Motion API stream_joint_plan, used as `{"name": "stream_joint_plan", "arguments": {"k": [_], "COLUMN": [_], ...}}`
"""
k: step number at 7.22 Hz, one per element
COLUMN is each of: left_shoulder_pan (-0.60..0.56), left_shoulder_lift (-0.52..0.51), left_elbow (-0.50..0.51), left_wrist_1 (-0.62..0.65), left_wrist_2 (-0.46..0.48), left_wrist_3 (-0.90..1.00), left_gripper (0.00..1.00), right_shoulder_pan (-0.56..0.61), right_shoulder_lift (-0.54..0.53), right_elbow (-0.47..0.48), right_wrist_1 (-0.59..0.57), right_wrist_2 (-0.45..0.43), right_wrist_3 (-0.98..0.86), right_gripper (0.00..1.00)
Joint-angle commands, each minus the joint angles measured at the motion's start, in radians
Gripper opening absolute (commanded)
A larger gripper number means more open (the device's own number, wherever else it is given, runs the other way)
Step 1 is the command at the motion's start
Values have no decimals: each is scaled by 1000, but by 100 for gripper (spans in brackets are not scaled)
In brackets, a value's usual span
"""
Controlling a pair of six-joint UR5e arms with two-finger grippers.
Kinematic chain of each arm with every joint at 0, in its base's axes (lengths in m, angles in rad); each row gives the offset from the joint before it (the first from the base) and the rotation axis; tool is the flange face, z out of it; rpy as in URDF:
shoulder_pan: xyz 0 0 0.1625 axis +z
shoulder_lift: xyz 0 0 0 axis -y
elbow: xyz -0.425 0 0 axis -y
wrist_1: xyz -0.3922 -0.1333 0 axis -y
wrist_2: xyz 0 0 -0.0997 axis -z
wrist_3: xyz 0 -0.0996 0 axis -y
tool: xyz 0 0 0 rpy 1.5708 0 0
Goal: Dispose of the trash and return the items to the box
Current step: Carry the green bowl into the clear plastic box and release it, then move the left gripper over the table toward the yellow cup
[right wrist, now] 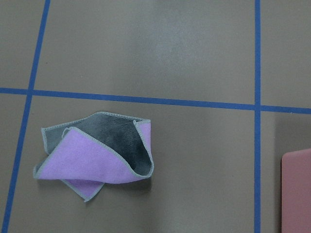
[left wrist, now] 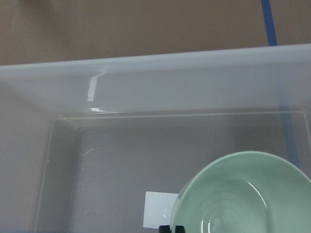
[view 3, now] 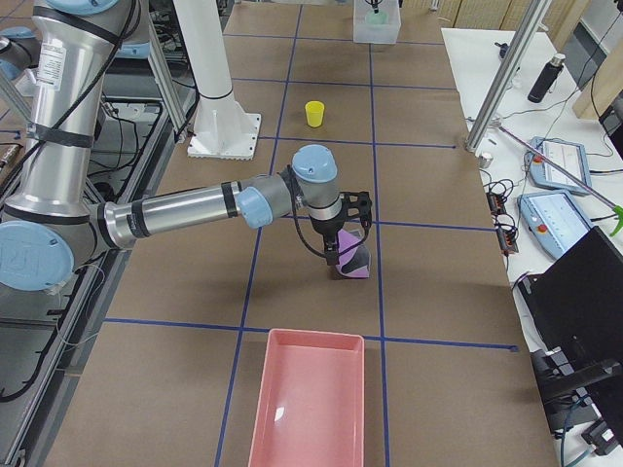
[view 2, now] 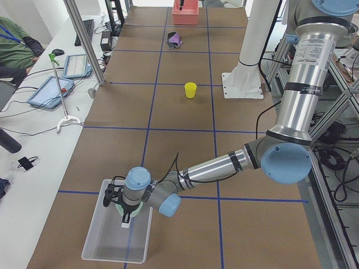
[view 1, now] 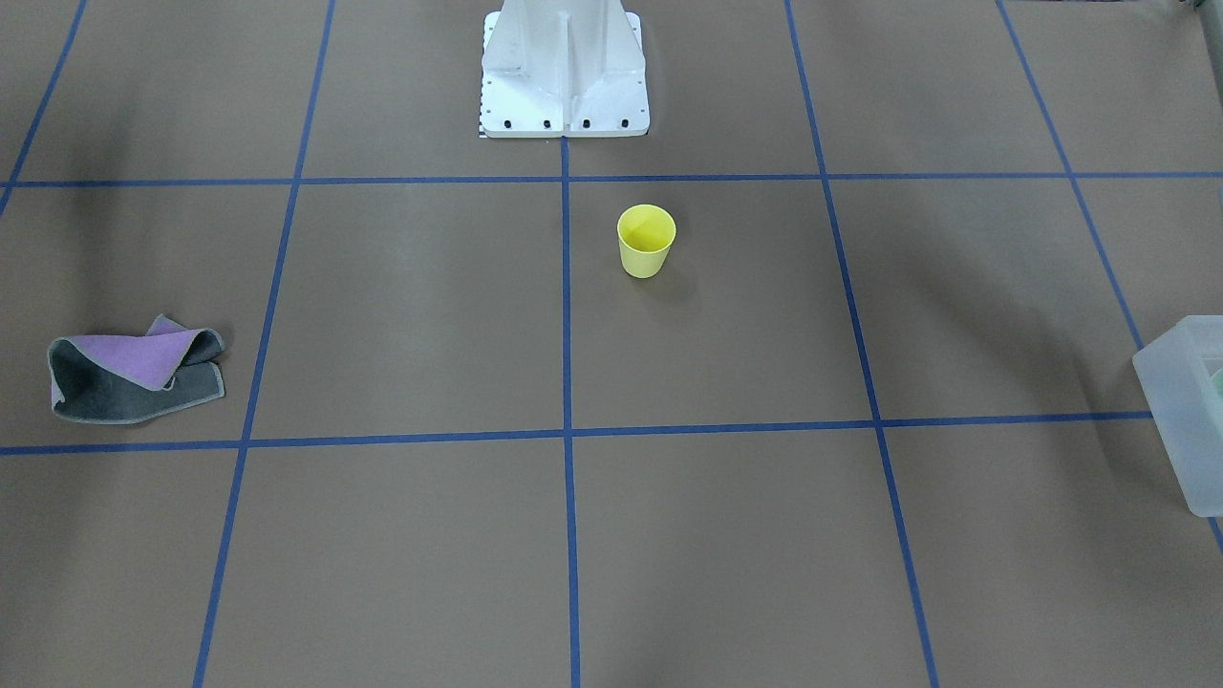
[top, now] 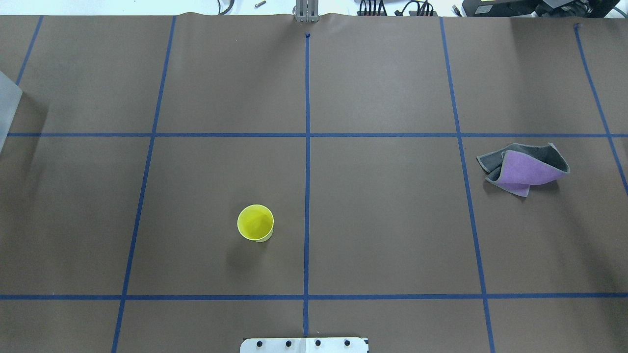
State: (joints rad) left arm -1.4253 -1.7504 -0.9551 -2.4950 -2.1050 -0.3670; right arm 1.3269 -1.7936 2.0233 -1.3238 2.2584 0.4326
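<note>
The frosted-white box stands at the table's left end; it also shows in the front view and the overhead view. My left gripper reaches down into it. The left wrist view shows the box wall and a pale green bowl inside, with a dark fingertip at its rim; the grip is shut. My right gripper hovers high over a purple and grey cloth; the gripper is wide open. A yellow cup stands upright mid-table.
A pink tray lies at the table's right end, its edge in the right wrist view. The white robot base stands at the table's near edge. Operators' tablets and a post line the far side.
</note>
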Motion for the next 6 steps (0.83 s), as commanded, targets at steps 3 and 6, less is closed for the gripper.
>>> {"name": "stream_joint_plan", "arguments": {"k": [3, 6], "left_shoulder_pan": [-76, -26], "left_shoulder_lift": [40, 227], "left_elbow": [-271, -789], "left_wrist_1": [207, 398], "left_wrist_2": [-192, -214], "left_wrist_3": [129, -66], "left_gripper": [99, 99], "right_shoulder_pan": [0, -2], "right_shoulder_lift": [0, 0], "right_elbow": [-2, -2], "right_wrist_1": [0, 0], "right_wrist_2": [0, 1], "right_wrist_3": [1, 1], "right_gripper": [100, 100]}}
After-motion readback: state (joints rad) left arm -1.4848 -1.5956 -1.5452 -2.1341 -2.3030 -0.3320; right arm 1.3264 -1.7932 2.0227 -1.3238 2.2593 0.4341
